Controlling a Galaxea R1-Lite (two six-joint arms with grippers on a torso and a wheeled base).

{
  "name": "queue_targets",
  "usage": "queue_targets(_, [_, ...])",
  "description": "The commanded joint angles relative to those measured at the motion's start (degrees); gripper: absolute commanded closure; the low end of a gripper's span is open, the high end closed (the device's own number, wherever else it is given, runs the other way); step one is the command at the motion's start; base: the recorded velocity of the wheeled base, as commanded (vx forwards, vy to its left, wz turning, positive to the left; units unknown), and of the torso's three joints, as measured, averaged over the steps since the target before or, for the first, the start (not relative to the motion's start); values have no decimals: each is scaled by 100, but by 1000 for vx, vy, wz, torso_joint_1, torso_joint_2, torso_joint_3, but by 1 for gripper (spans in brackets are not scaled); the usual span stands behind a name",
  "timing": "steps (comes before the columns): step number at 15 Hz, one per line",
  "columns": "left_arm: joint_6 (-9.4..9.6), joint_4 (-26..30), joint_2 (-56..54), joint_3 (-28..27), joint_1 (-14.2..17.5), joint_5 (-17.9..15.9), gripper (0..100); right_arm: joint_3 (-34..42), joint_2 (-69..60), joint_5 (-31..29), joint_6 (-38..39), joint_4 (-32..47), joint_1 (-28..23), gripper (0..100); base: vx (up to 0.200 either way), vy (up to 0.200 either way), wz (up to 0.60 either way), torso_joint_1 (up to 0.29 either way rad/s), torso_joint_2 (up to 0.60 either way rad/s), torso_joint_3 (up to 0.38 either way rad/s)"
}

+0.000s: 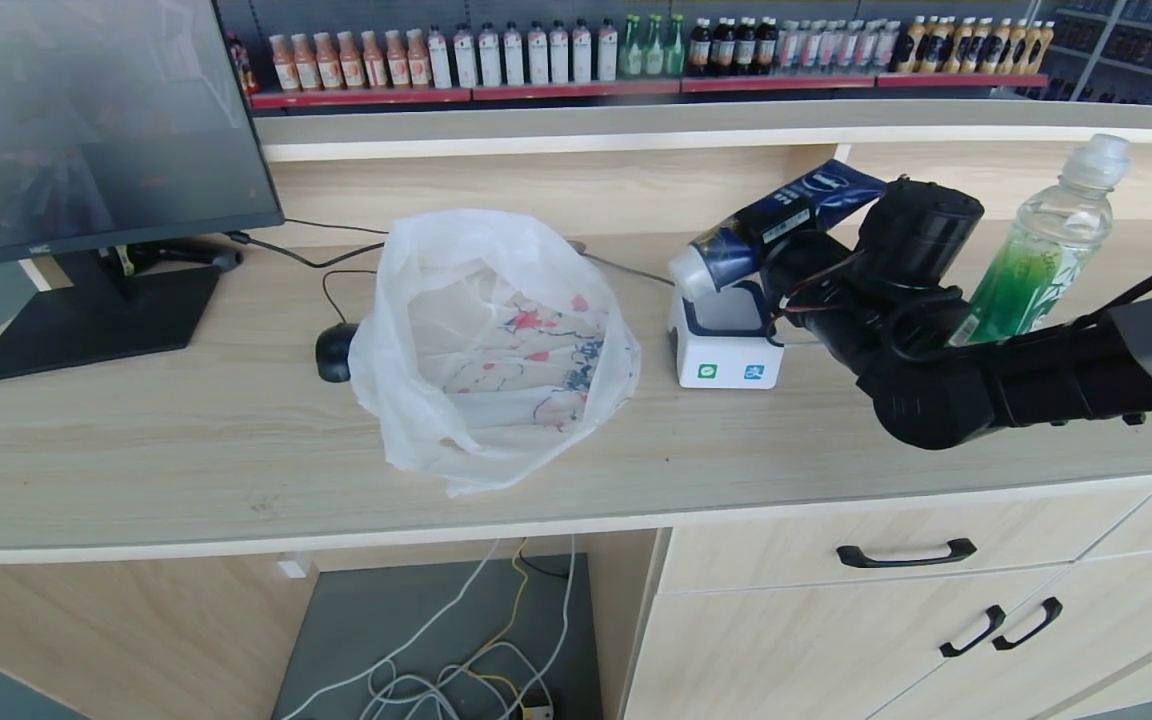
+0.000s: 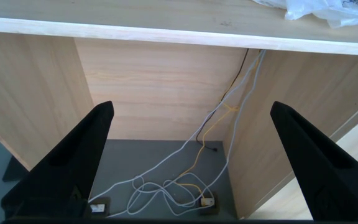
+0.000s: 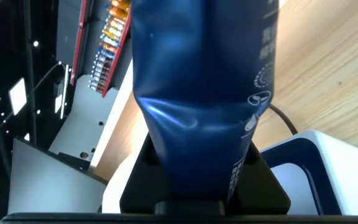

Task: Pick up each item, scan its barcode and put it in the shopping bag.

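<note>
The blue tube (image 1: 796, 215) hangs tilted just above the white barcode scanner (image 1: 726, 350). Its white cap end is lowest, close over the scanner's blue-rimmed top, and its flat crimped end is raised toward the back of the counter (image 1: 136, 440). That pose looks chosen to put the tube's printed side in front of the reader, so this is probably the scanning step for 1 item. A pale printed patch faces upward in the head view, so the code may not be facing the window yet. The right gripper (image 1: 791, 262) is clamped on the tube around its middle, with a finger on each flat side, and the tube's body runs out past the fingers. The white shopping bag (image 1: 491, 340) stands with its mouth open just beside the scanner, toward the robot's left, placed for a short carry. A green drink bottle (image 1: 1036, 250) stands upright behind the right arm. The left gripper (image 2: 191, 162) is just in front of the counter edge, fingers wide apart and holding nothing, facing loose cables (image 2: 185, 180) on the floor.
</note>
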Motion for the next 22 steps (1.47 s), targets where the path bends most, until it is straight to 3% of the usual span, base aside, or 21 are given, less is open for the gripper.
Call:
queue_targets(1, [-2,0,0,0,-2,1,0,-9,-3,1,3,-7,2,100,0,0,0,0,0,0])
queue_targets(22, [-2,0,9,0,-2,1,0,52,94,-17,3,-16,2,100,0,0,0,0,0,0])
